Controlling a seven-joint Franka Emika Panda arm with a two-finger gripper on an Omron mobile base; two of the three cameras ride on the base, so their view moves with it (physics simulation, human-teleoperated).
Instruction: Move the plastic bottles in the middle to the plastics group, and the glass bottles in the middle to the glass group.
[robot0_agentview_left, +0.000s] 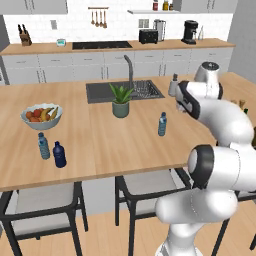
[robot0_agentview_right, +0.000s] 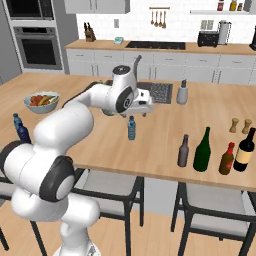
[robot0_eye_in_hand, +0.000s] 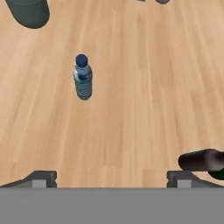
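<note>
On the wooden island (robot0_agentview_left: 125, 145), counted left to right: one fruit bowl (robot0_agentview_left: 41, 116), two small bottles of the plastics group (robot0_agentview_left: 51, 150) below it, one potted plant (robot0_agentview_left: 120, 100), one pale-blue water bottle (robot0_agentview_left: 162, 124) standing upright alone in the middle, then a slim brown bottle (robot0_agentview_right: 183, 151), a tall green wine bottle (robot0_agentview_right: 202, 150), an amber bottle (robot0_agentview_right: 227, 159), a dark labelled bottle (robot0_agentview_right: 244, 150) and two wooden shakers (robot0_agentview_right: 240, 125). The gripper (robot0_eye_in_hand: 111, 177) hangs above the island with jaws spread wide, holding nothing, the water bottle ahead of it and apart from its fingertips (robot0_eye_in_hand: 41, 177).
</note>
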